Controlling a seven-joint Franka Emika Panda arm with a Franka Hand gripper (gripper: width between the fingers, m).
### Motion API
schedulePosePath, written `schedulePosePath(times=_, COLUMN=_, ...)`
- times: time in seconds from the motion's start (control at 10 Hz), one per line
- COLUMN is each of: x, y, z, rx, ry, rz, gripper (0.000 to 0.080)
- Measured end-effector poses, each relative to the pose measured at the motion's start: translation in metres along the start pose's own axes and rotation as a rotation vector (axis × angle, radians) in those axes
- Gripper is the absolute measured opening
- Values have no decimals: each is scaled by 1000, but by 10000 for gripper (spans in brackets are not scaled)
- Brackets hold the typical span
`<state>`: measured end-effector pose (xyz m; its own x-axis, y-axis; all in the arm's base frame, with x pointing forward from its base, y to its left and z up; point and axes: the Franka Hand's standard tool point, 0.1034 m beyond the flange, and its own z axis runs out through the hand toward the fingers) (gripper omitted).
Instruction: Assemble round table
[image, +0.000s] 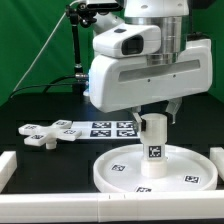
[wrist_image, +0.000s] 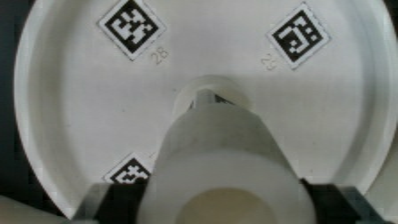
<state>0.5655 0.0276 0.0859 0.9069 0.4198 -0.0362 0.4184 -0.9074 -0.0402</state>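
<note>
cylinder on disc hub: seating risk
pincer (image: 155, 118) looks clamped on the cylinder (image: 152, 145), upright at the centre of the disc (image: 105, 176); a slight tilt could jam it or tip it. cross piece (image: 40, 135) lies apart on the bench (image: 55, 157).

Disc (image: 175, 160): smooth white plastic with a slight sheen, and the tags (wrist_image: 134, 27) printed on it look matt. Cylinder (image: 153, 135) at its hub: same smooth white plastic. Cross piece (image: 42, 134), at 10 o'clock of the disc: white plastic, matt. Marker board (image: 100, 128): flat white, matt print. Table (image: 40, 160): black, matt. Arm housing (image: 140, 70): glossy white plastic. Backdrop (image: 40, 50), at 11 o'clock: green, cloth-like.
</note>
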Motion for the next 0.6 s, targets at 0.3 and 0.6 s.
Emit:
schedulePosePath(times=0.3, x=-1, y=1, z=0, rx=4, ry=22, rz=128, gripper=407)
schedulePosePath(times=0.6, x=-2, y=-1, z=0, rx=4, ry=33, rz=291, gripper=407)
